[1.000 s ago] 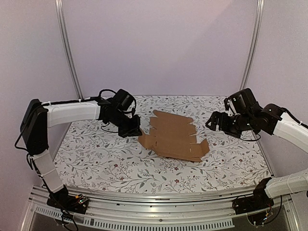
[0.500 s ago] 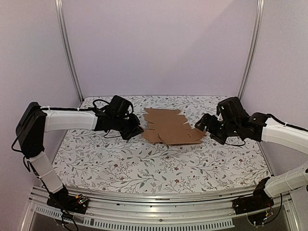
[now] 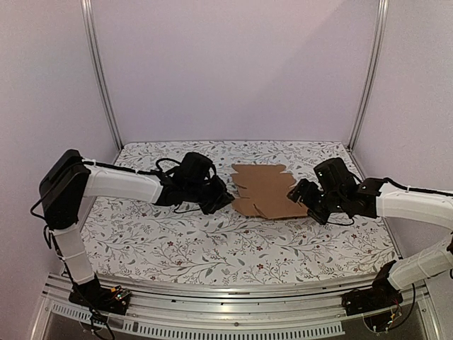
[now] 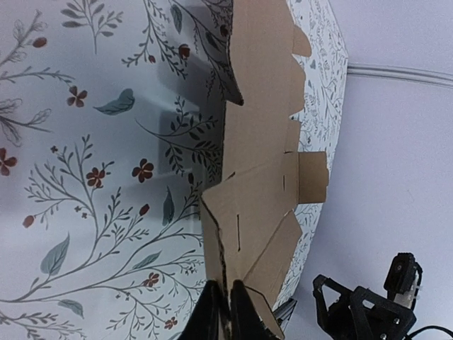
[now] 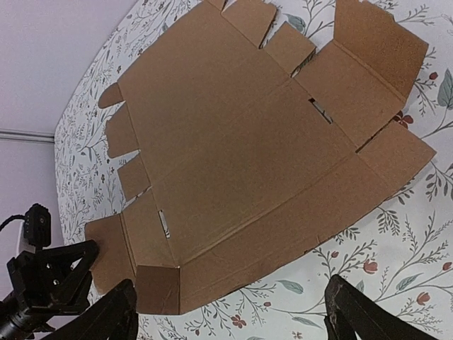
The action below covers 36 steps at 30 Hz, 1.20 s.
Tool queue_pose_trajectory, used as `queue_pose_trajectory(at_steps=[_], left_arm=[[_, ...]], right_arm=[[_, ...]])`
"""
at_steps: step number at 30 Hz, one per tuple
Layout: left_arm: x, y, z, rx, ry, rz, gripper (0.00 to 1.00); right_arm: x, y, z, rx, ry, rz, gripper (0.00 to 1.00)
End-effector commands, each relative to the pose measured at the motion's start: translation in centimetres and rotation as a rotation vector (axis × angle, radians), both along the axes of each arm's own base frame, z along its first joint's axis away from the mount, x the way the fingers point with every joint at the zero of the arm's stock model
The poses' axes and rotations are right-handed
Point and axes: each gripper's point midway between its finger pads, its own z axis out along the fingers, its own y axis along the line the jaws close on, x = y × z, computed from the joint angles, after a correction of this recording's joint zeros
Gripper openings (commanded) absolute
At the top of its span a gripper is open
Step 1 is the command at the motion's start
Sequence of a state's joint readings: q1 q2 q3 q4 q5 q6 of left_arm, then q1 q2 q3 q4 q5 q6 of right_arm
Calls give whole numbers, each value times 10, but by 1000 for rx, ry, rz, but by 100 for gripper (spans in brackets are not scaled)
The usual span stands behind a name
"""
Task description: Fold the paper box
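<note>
Shifted rightward, the paper box lies unfolded (plain brown, flaps splayed).

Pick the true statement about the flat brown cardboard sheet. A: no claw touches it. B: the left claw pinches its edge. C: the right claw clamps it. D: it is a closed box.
B: the left wrist view shows the left claw shut on an edge of the flat brown cardboard sheet.

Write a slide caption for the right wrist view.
Unfolded paper box over the floral table, framed by the open right gripper.
</note>
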State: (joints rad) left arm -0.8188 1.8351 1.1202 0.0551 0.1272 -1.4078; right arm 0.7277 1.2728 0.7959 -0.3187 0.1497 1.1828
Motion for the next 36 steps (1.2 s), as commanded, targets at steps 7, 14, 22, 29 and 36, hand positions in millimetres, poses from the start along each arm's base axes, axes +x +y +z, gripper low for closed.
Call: queue_pose_trajectory(at_steps=[7,14,22,29,36], left_arm=[[-13,-25,25,-7,-59,-82,43],[-20,-7,38,86,-98,-171,57],[-13,43,49,237,-151,-276,62],[-10,94,60,447,-199,-406,66],[-13,118,80,370,-211,-456,66]], right_arm=[[-15,-27,-17,-9,16,-107,92],[-24,-28,-24,43,18,-140,92],[-19,3,-38,171,24,-152,89],[-16,23,-61,236,64,-203,79],[-18,26,-77,275,46,-307,69]])
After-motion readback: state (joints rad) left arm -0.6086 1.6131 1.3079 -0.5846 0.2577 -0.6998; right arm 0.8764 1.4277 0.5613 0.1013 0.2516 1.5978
